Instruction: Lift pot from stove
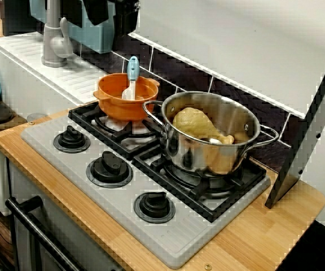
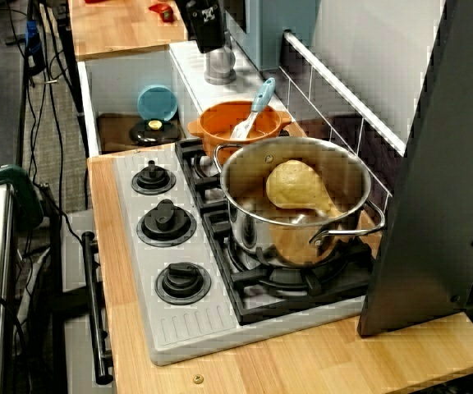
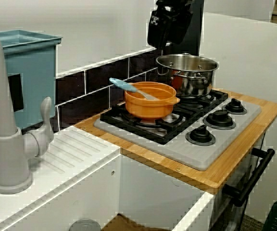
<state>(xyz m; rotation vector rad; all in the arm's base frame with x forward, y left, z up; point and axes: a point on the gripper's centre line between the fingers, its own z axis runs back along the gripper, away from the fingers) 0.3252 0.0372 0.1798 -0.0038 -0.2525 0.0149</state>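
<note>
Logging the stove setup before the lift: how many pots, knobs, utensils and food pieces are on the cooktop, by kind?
Pots: 2, the orange pot and the steel pot
Knobs: 3
Utensils: 1, a blue-handled utensil in the orange pot
Food pieces: 1, a chicken leg in the steel pot
Total: 7

- A shiny steel pot (image 1: 210,135) stands on a burner grate, its two loop handles out to the sides.
- Inside it lies a tan toy chicken drumstick (image 1: 199,124).
- A spatula with a light blue handle (image 1: 132,76) leans upright, its white blade down.
- A grey faucet (image 3: 6,125) rises from the white ribbed drainboard (image 3: 66,156).
- In the sink recess sits a blue round dish (image 2: 157,103), and beside it a dark disc with a yellow centre (image 2: 154,128), possibly a drain plug.
- A teal box (image 3: 28,77) stands against the tiled wall.
</note>
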